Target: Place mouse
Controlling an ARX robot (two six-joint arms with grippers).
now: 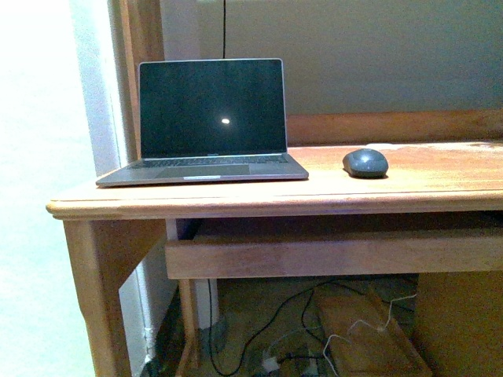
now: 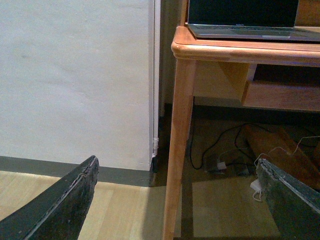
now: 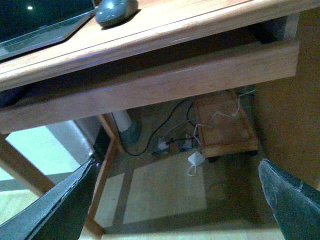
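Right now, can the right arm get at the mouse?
Probably yes: the mouse sits bare on the desk, nothing over it. The open right gripper hangs below the desktop, so it must rise first.

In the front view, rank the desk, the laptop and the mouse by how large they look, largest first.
1. The desk, spanning nearly the whole frame.
2. The laptop, open at the desk's left end.
3. The mouse, far smaller, lying to the laptop's right.
No ties; all three sit at similar depth.

desk (image 1: 409, 177): right end cut off | laptop (image 3: 35, 25): mostly out of frame | mouse (image 3: 116, 11): top clipped
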